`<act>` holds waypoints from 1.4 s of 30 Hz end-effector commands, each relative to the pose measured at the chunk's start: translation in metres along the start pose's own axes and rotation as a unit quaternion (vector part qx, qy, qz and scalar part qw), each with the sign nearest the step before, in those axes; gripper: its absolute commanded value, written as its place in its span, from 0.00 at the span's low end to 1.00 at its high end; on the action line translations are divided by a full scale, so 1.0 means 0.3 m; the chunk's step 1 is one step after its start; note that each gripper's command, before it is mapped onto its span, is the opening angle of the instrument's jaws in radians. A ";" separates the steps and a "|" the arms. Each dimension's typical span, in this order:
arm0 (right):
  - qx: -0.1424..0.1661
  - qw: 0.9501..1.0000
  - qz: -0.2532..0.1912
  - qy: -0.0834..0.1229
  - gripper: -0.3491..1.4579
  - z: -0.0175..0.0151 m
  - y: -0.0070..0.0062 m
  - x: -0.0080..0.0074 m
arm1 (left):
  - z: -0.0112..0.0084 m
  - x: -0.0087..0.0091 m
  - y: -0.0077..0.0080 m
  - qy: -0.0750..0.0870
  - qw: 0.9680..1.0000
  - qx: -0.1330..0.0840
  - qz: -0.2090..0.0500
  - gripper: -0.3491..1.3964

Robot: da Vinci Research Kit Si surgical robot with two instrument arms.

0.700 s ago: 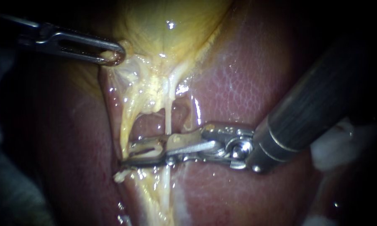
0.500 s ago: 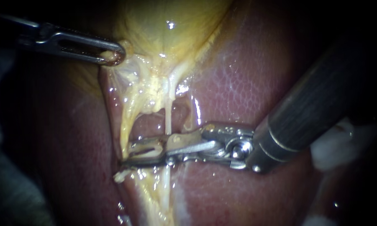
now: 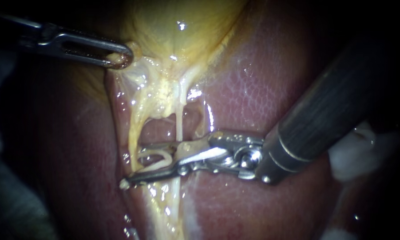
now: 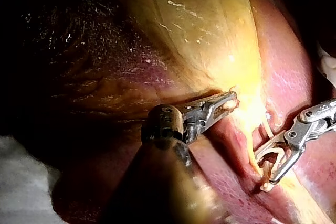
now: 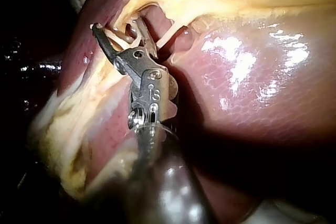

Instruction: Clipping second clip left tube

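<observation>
My left instrument comes in from the upper left, its jaws shut on the edge of the yellow gallbladder, holding it up; the left wrist view shows the same hold. My right instrument reaches in from the right. Its jaws stand open across the left tube, one on each side. A white clip lies between them at the tube; I cannot tell whether it grips the tube. The clip also shows as a pale loop in the left wrist view. A thinner right tube crosses behind the jaws' base.
Pink liver lies under and to the right of the tubes. White gauze sits behind the right instrument's dark shaft. A window of bare liver shows between the two tubes.
The right instrument's jaws, close together before, have spread apart, and the white clip now shows between them. Its wrist has shifted slightly left. The left instrument has not moved.
</observation>
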 end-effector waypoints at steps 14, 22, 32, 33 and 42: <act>0.001 1.000 -0.001 -0.002 0.47 -0.002 -0.0005 -0.0007 | -0.0001 0.0000 0.0001 0.000 1.000 0.000 0.000 0.00; 0.006 1.000 0.000 -0.005 0.47 -0.008 -0.0017 -0.0007 | -0.0002 0.0000 0.0002 0.000 1.000 0.000 0.000 0.00; 0.030 0.999 0.005 -0.014 0.47 -0.021 -0.0043 0.0032 | -0.0004 -0.0001 0.0002 0.000 1.000 0.000 0.000 0.00; 0.030 0.999 0.006 -0.014 0.47 -0.022 -0.0045 0.0035 | -0.0005 -0.0001 0.0002 0.000 1.000 0.000 0.000 0.00; 0.042 0.999 0.012 -0.017 0.47 -0.029 -0.0076 0.0065 | -0.0005 -0.0001 0.0002 0.000 1.000 0.000 0.000 0.00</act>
